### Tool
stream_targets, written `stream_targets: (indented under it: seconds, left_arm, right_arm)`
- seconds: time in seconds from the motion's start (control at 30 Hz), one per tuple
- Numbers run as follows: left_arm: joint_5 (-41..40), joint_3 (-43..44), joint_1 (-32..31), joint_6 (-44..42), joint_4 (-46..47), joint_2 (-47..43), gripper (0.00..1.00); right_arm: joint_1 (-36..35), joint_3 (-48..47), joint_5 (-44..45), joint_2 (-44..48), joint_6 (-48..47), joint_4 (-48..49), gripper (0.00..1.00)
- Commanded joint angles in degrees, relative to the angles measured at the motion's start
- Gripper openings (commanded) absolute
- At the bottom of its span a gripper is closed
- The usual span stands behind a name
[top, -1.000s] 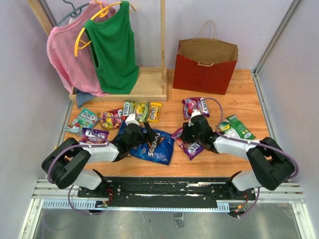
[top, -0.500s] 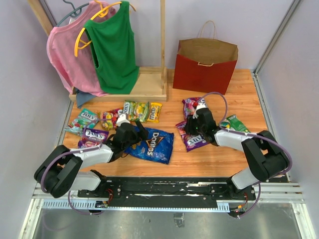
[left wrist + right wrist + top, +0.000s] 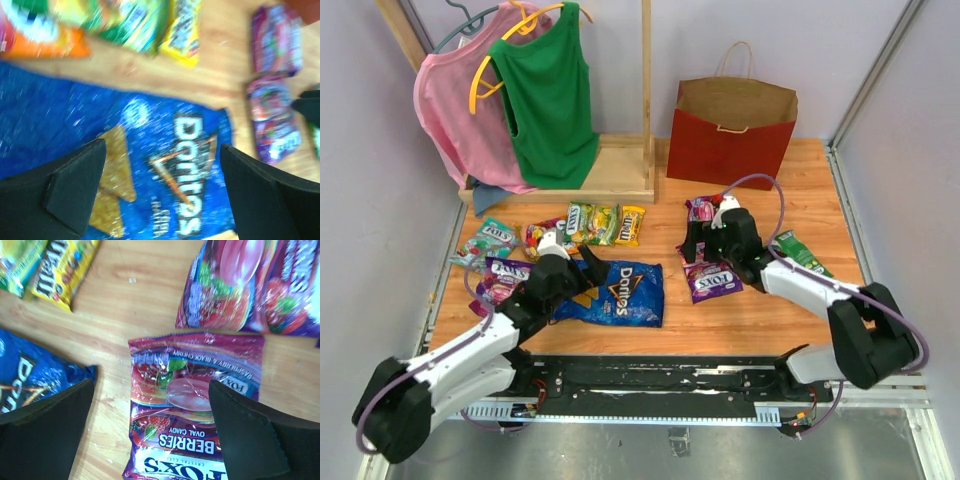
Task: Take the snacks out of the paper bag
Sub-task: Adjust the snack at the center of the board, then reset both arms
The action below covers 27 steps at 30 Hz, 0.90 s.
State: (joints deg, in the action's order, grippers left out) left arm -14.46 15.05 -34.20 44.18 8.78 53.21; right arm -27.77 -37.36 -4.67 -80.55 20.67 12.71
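The red paper bag (image 3: pixel 732 135) stands upright and open at the back right. Snacks lie on the wooden table. A blue Doritos bag (image 3: pixel 620 296) lies flat in the middle, and my left gripper (image 3: pixel 582 276) hovers open over it (image 3: pixel 162 150) with nothing between the fingers. A purple Fox's berries pack (image 3: pixel 712 282) lies flat under my right gripper (image 3: pixel 705 255), which is open above it (image 3: pixel 151 385). Another purple pack (image 3: pixel 705 210) lies behind that one and a green pack (image 3: pixel 802 252) to its right. Green, yellow (image 3: pixel 631 225) and teal (image 3: pixel 490 238) packs lie at the left.
A wooden clothes rack (image 3: pixel 610 170) with a pink and a green top (image 3: pixel 550 90) stands at the back left. Grey walls close the table on both sides. The arm bases sit on a rail (image 3: pixel 660 378) at the near edge.
My right gripper has opened and let go of the purple Fox's pack, which now lies flat. It also moved toward the back. The left arm drew back to the left, still open.
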Motion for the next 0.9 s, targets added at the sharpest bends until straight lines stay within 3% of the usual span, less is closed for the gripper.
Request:
stream_targets:
  seconds: [0.0,0.17,0.3,0.47,0.6,0.87]
  left_arm:
    - [0.9,10.1,0.8,-10.4,-8.2,-8.6,1.00]
    - [8.9,21.2,8.8,-16.1,-16.0,-9.2,1.00]
    - [18.2,27.1,20.4,-14.4,-19.4,-5.5,1.00]
    - [21.6,28.7,29.0,-14.5,-21.3,-6.5,1.00]
    - [17.5,27.6,31.0,-16.2,-22.2,-8.1,1.00]
    - [17.5,28.8,31.0,-17.2,-22.7,-8.8,1.00]
  right_arm:
    - [1.0,-4.3,6.6,6.1,1.3,-4.1,0.99]
    - [1.0,-9.7,17.6,8.6,2.4,-12.5,0.98]
    - [1.1,-7.9,19.9,11.4,1.1,-11.5,0.98]
    - [2.7,-3.1,22.9,15.4,1.0,-10.2,0.98]
    - [3.0,0.6,24.5,19.3,0.5,-7.7,0.98]
    - [2.9,3.1,24.5,21.6,0.4,-4.7,0.98]
